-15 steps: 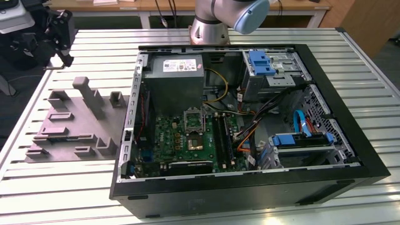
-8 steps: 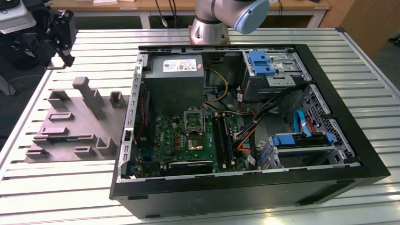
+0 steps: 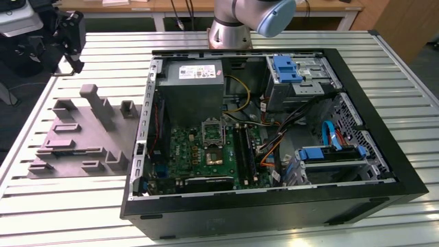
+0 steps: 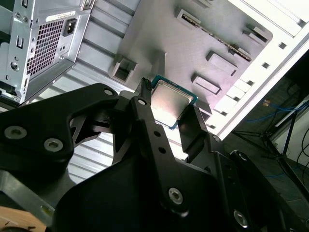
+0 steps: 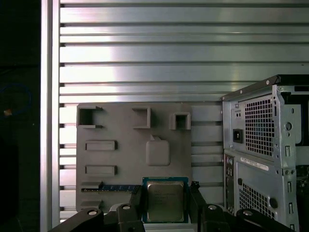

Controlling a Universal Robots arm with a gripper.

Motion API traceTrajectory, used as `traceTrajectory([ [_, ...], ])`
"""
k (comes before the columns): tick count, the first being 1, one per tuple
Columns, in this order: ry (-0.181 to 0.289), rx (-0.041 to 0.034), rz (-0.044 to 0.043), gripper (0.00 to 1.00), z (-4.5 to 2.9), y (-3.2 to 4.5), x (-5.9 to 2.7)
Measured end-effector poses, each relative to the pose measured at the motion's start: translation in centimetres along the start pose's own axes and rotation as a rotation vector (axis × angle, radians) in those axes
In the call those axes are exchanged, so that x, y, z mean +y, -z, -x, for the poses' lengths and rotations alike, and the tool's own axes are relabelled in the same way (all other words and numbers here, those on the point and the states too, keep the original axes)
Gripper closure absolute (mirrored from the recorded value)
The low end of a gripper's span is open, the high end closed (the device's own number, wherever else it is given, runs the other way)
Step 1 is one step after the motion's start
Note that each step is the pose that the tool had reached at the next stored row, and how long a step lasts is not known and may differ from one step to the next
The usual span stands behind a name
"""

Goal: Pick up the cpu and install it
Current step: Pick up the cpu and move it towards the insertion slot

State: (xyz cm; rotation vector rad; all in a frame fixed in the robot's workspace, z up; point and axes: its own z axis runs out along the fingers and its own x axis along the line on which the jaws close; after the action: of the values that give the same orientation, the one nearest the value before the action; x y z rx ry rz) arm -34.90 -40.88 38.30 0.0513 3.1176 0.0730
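Between the black fingers (image 5: pixel 137 198) of the gripper (image 5: pixel 165 192) sits the cpu (image 5: pixel 165 205), clamped by two opposite edges, its silvery top showing in both wrist views. Beyond the gripper lies a grey tray (image 5: pixel 120 159) on the slatted surface (image 5: pixel 145 48), and its square recess (image 5: pixel 158 152) is bare. The pick-up therefore appears complete, with installation not yet done. Beside the gripper, past the tray, stands the open computer case (image 5: pixel 260 145). In the exterior view its metal-framed socket (image 3: pixel 213 131) lies well apart from the gripper, deep on the board. Seating the chip there would probably call for a level, squarely aligned descent. The case wall, the grey power supply box (image 3: pixel 195 87) just beside the socket and loose cables (image 3: pixel 274 139) crowd the approach.
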Motion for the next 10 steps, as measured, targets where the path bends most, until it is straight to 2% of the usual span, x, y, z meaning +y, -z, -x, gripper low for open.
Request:
traceTrajectory([
  [10,0.000,0.0000,0.0000,0.53,0.45,-0.01,0.01],
])
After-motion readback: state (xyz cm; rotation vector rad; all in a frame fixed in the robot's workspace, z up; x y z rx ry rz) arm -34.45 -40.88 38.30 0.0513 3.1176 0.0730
